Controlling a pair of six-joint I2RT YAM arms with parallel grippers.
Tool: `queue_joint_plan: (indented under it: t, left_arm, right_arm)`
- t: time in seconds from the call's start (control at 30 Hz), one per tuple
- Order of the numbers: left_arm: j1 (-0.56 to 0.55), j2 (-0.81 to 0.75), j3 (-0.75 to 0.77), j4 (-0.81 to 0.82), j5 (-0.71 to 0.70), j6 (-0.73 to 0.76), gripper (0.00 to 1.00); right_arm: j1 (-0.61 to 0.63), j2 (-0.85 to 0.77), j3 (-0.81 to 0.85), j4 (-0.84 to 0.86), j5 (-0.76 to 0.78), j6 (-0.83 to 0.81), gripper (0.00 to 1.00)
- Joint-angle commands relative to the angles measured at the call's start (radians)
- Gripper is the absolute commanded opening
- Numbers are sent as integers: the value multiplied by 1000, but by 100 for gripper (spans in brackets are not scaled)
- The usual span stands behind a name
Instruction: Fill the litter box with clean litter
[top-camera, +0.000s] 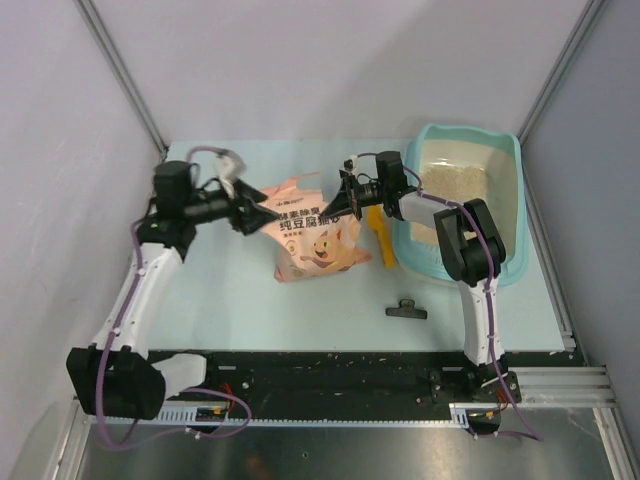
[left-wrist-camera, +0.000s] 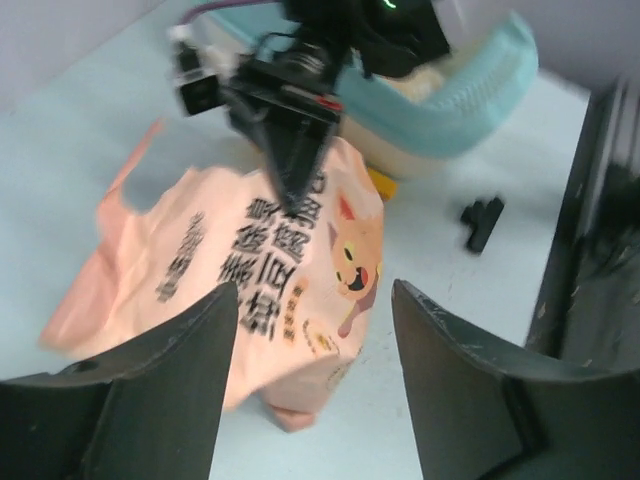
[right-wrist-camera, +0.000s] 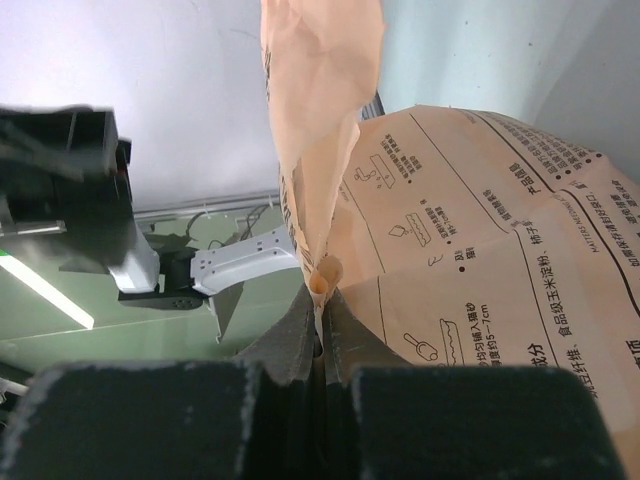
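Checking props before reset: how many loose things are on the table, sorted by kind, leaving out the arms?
litter box, with litter in it: 1
litter bag: 1
yellow scoop: 1
black clip: 1
Total: 4

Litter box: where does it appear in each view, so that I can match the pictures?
Top external: litter box at upper right.
Left wrist: its teal wall along the top edge, behind the right end effector.
Right wrist: not in it.
Shared landmark: the pink-orange bag, visible in all three.
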Motion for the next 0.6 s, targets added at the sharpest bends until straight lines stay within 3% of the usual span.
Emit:
queue_joint_plan:
  t: [0.0,0.2,0.47,0.57]
  left_arm:
    - [-188,75,32,-105,-230,606,69]
    - [-267,232,95,-103,-287,798,70]
    - [-297,334,94,-120,-204,828,69]
    - [-313,364,98,-143,-193,829,63]
  right_arm:
    - [-11,-38,29,38,-49,31,0]
    - [0,-44,5,83,-68,51,0]
    - [0,-55,-21,109,-77,63,0]
    - [0,-56,-21,109,-78,65,0]
